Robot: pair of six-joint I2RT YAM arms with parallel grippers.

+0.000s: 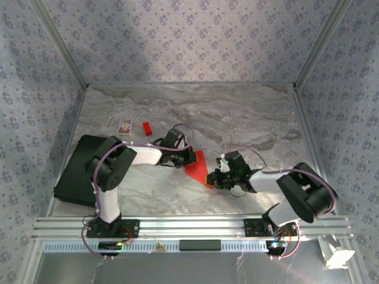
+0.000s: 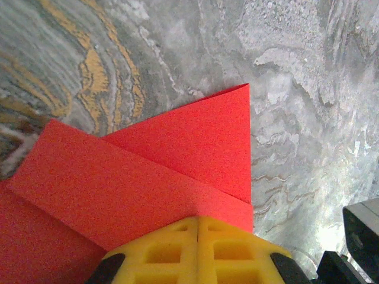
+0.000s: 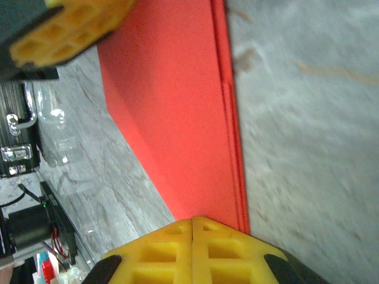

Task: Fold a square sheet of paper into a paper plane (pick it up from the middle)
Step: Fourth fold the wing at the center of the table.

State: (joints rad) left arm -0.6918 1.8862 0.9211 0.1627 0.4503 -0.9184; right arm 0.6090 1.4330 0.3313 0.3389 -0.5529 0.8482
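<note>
We see the red sheet of paper [image 1: 197,167], folded into overlapping layers with a pointed corner, lying flat near the middle of the marbled table [image 1: 249,118], between the two arms. The left gripper [image 1: 189,158] meets its far-left end with yellow fingers [image 2: 177,254] pressed together. The right gripper [image 1: 211,178] meets the near-right end, its jaws likewise closed tight [image 3: 192,251]. We cannot tell whether either pinches a layer. Farther left lie a small red block [image 1: 147,128], a patterned card [image 1: 125,125] and a black board [image 1: 77,171].
</note>
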